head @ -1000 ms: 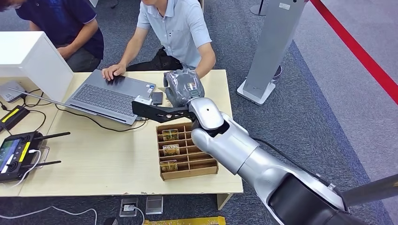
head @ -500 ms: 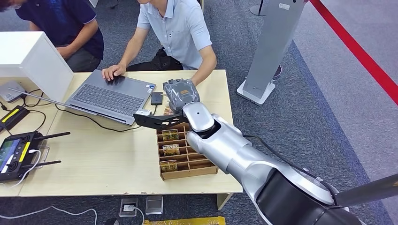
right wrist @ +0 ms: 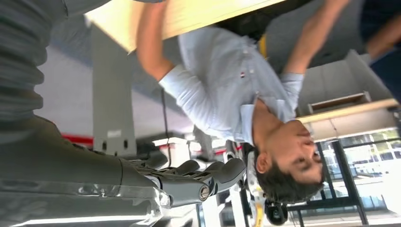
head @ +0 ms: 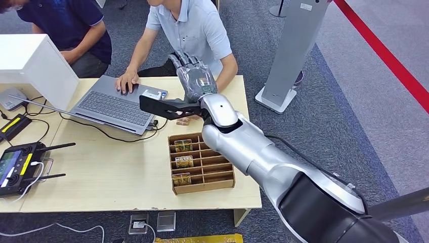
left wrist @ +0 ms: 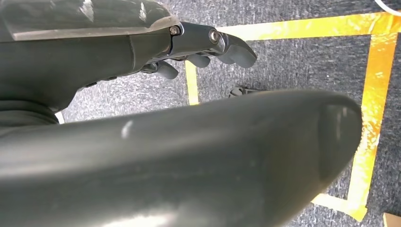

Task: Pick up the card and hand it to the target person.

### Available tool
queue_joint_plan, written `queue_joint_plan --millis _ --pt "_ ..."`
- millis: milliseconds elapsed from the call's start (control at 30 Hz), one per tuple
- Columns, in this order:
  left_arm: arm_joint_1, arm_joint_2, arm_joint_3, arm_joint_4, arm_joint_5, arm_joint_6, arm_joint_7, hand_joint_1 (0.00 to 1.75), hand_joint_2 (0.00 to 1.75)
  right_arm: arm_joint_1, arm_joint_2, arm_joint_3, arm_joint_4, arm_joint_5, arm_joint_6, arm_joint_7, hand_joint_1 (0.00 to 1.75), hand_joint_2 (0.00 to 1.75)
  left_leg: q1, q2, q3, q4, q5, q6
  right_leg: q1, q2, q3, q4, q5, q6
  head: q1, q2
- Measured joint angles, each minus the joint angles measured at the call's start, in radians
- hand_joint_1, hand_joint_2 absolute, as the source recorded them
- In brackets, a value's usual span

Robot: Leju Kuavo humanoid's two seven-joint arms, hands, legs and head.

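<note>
Grey carpet surrounds a pale table (head: 116,172) holding a laptop (head: 119,104) and a slotted tray (head: 202,167). Three cards (head: 184,161) stand in the tray's left slots. The right hand (head: 195,78) is raised above the table's far edge, before a person in a light shirt (head: 189,30), fingers extended and apart, nothing visible in them; its palm is hidden from the head view. A small tan thing beside the black wrist bracket is too hidden to name. The left hand (left wrist: 208,45) hangs over taped carpet, fingers loosely curled, mostly blocked by dark body parts.
</note>
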Motion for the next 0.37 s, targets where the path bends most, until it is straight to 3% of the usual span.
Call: queue_joint_plan --millis 200,367 --pt "0.008 0.003 0.001 0.0 0.025 0.015 0.008 0.0 0.0 0.042 -0.086 -0.062 -0.198 -0.2 0.048 0.036 0.0 1.75 0.0 0.0 0.001 0.0 0.0 0.0 0.0 0.0 0.001 0.0 0.0 0.0 0.001 0.0" --pt "0.012 0.004 0.004 0.0 0.042 0.023 0.011 0.0 0.0 0.187 -0.177 -0.116 -0.44 -0.331 0.028 0.023 0.0 1.75 0.0 0.0 0.001 0.001 0.0 0.0 0.0 0.0 0.001 -0.002 0.0 0.0 0.0 0.0"
